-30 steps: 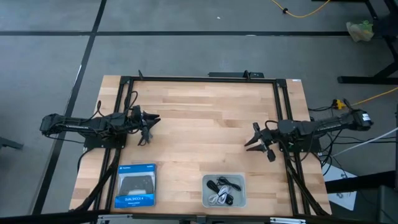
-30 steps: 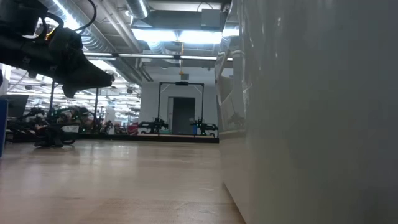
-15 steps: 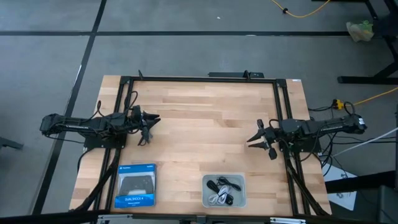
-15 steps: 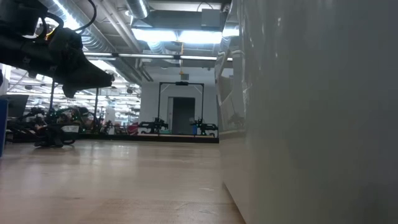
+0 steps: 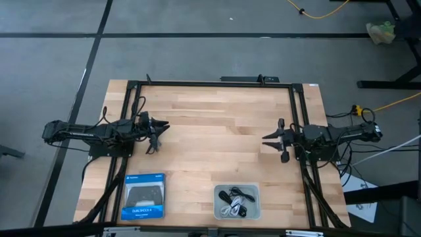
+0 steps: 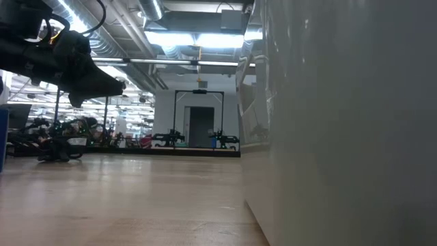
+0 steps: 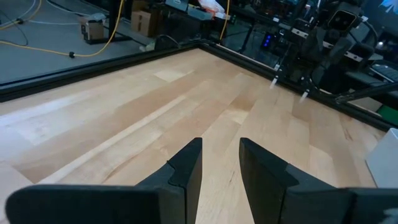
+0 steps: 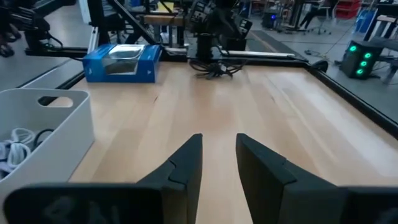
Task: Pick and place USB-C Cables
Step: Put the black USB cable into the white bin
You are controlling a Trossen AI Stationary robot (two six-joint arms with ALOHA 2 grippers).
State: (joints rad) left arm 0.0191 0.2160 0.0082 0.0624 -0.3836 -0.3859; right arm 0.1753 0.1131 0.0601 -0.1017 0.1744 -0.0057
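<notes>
The USB-C cables (image 5: 235, 201) lie as small coils, black and whitish, inside a grey tray (image 5: 218, 191) near the table's near edge. In the right wrist view a whitish coil (image 8: 13, 149) and a black one (image 8: 38, 135) show over the tray's rim (image 8: 46, 94). My left gripper (image 5: 158, 131) hovers open over the table's left side, holding nothing (image 7: 219, 163). My right gripper (image 5: 273, 139) hovers open over the table's right side, far of the tray and well apart from it, also empty (image 8: 217, 158).
A blue controller box (image 5: 143, 195) lies flat near the near-left corner, left of the tray. A black frame (image 5: 210, 83) runs around the tabletop. Bare wood (image 5: 217, 131) lies between the two grippers. In the low view the tray wall (image 6: 341, 123) fills the right half.
My right gripper has moved a little toward the table's far edge, turning about its wrist as it went. Nothing else has moved.
</notes>
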